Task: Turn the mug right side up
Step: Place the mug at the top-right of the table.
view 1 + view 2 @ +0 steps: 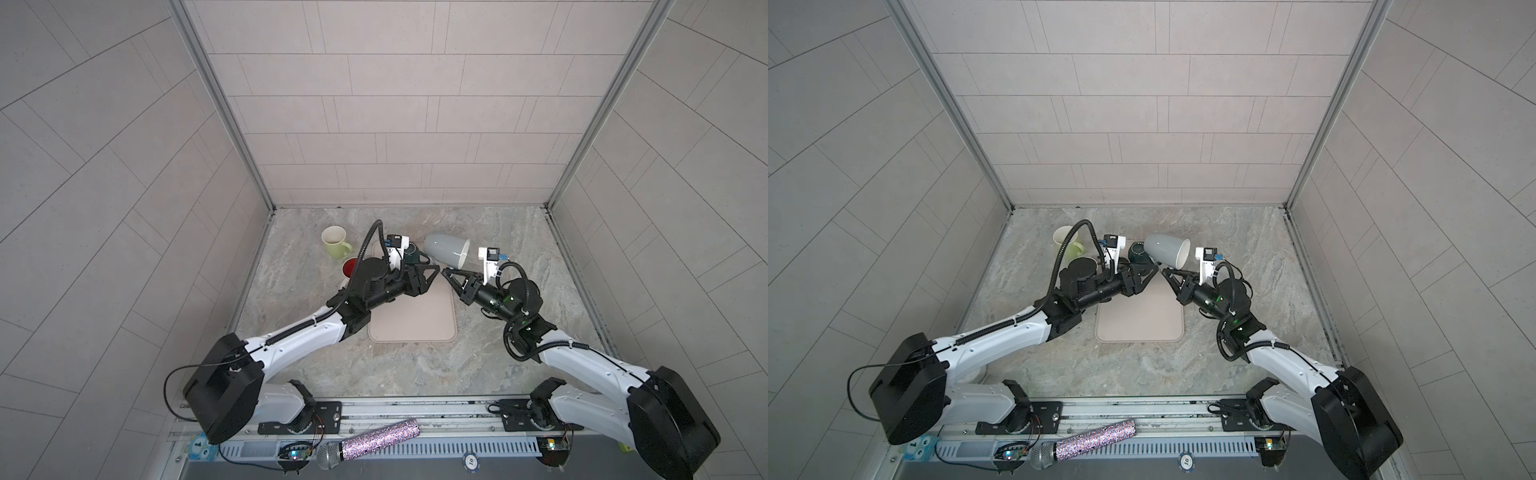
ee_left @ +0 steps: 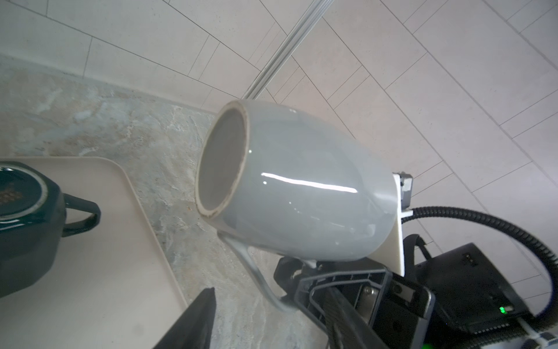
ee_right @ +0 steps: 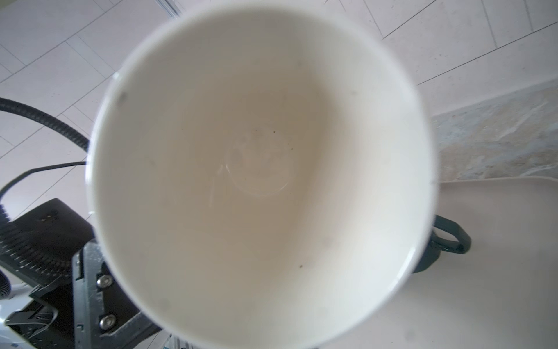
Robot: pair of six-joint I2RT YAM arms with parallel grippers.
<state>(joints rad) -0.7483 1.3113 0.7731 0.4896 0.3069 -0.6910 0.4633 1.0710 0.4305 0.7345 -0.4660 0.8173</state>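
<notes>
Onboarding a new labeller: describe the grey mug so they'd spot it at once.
Find the beige tray and go to its far right corner. There the right hand holds the grey mug by its handle, tipped on its side in the air. It's the only grey one, white inside; the dark green mug, light green mug and red mug are not held.

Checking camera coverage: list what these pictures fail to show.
Red mug: in a top view, mostly behind the left arm.
Dark green mug: right wrist view, only its handle shows past the grey mug.
Right gripper: right wrist view, its fingertips hidden behind the grey mug.
</notes>
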